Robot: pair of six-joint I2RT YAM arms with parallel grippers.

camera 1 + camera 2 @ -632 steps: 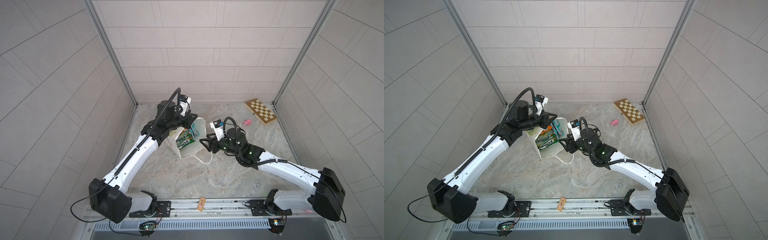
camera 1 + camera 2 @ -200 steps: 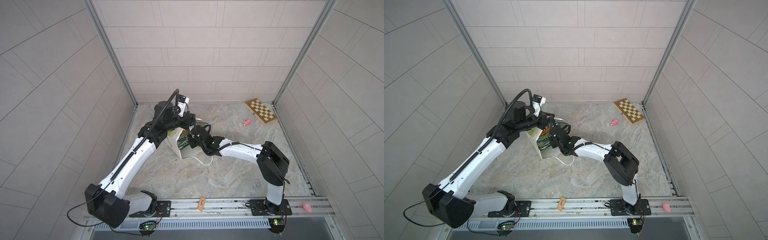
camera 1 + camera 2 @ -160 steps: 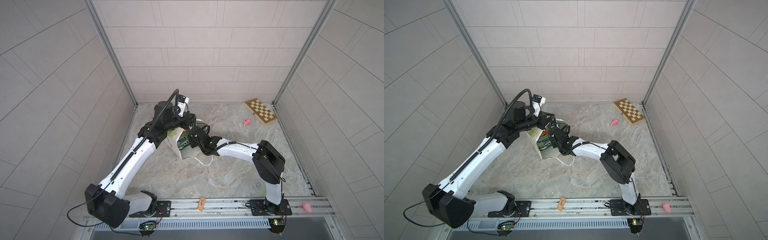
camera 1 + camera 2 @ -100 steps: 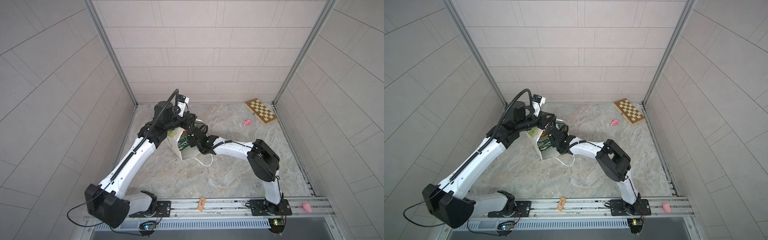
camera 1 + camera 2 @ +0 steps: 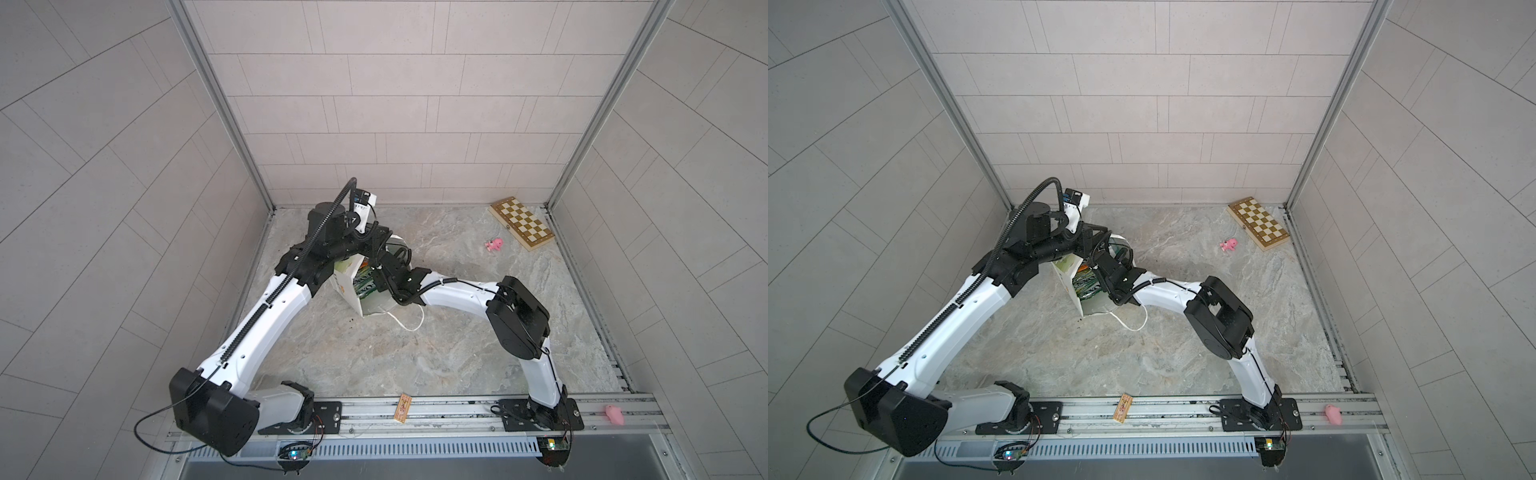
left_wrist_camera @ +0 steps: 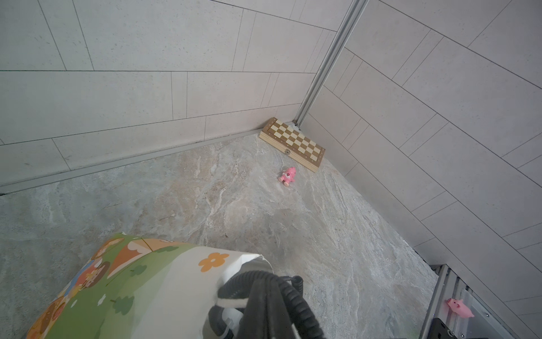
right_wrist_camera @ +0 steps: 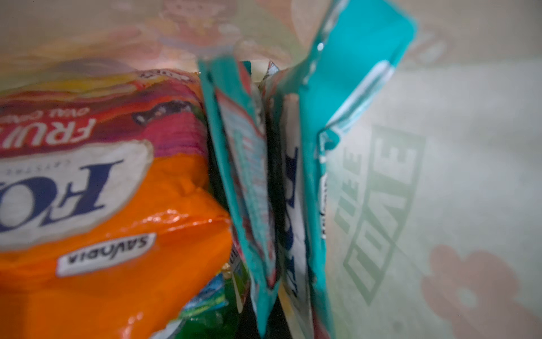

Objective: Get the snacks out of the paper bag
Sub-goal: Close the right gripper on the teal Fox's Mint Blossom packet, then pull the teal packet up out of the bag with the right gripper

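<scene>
Marbled grey floor, boxed in by tiled walls, carries the bag (image 5: 344, 286) a little toward 10 o'clock of its middle, mouth up, its cord (image 5: 409, 326) trailing toward 5 o'clock. At the bag's 12 o'clock rim sits the left gripper (image 5: 376, 244), fingers closed on the paper. From 3 o'clock the right gripper (image 5: 377, 280) is sunk in the mouth. Its wrist and cable cover most of the opening in both top views, leaving only a strip of the snacks (image 5: 362, 287) showing. Its fingers are closed but mostly out of sight, so whether a packet is pinched cannot be told.

Inside the bag, the right wrist view shows an orange packet (image 7: 111, 240) crowding two upright teal packets (image 7: 249, 182), with a green packet (image 7: 211, 311) beneath.

Well apart, the board (image 5: 522, 223) lies in the 1 o'clock corner, a pink toy (image 5: 494, 244) just beside it at its 8 o'clock. On the rail (image 5: 457, 409) at 6 o'clock rest a tag (image 5: 404, 408) and, toward 4 o'clock, a second toy (image 5: 614, 414).
</scene>
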